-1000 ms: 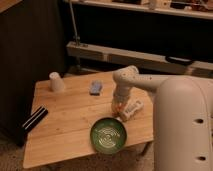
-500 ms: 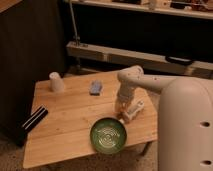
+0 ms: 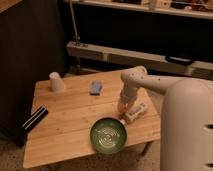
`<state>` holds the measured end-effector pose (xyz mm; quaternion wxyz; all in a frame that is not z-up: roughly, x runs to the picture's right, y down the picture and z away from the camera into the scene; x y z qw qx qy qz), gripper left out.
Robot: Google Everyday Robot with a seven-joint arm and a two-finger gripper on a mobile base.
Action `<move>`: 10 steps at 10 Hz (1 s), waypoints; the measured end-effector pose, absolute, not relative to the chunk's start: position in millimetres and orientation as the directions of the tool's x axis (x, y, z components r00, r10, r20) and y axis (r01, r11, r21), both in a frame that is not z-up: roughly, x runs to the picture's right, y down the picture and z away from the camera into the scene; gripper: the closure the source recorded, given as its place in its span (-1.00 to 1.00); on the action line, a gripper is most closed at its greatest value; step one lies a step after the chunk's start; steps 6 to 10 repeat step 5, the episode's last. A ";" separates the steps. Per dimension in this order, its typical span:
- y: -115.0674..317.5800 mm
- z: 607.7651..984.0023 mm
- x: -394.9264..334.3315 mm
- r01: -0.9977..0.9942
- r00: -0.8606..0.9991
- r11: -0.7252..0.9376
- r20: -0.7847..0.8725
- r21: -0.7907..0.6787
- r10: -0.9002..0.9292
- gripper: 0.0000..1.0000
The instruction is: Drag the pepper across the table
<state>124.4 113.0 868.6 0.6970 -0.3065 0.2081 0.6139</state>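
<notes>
The light wooden table (image 3: 70,112) fills the middle of the camera view. My white arm reaches in from the right, and my gripper (image 3: 123,107) points down onto the tabletop's right part. A small bit of orange, the pepper (image 3: 122,114), shows right under the gripper, mostly hidden by it. It lies between the green plate's far rim and a white labelled bottle (image 3: 136,112), which is on its side just right of the gripper.
A green plate (image 3: 108,135) sits near the table's front edge. A white upturned cup (image 3: 56,81) stands at the back left, a blue object (image 3: 95,88) at the back middle, and a black flat item (image 3: 34,119) on the left edge. My white body (image 3: 187,130) is at the right.
My arm and gripper have shifted slightly right and toward the table's front. The white bottle beside the gripper has shifted the same way by a little.
</notes>
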 end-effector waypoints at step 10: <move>110.8 866.4 122.6 -0.891 0.445 0.260 -0.600 -0.373 0.665 1.00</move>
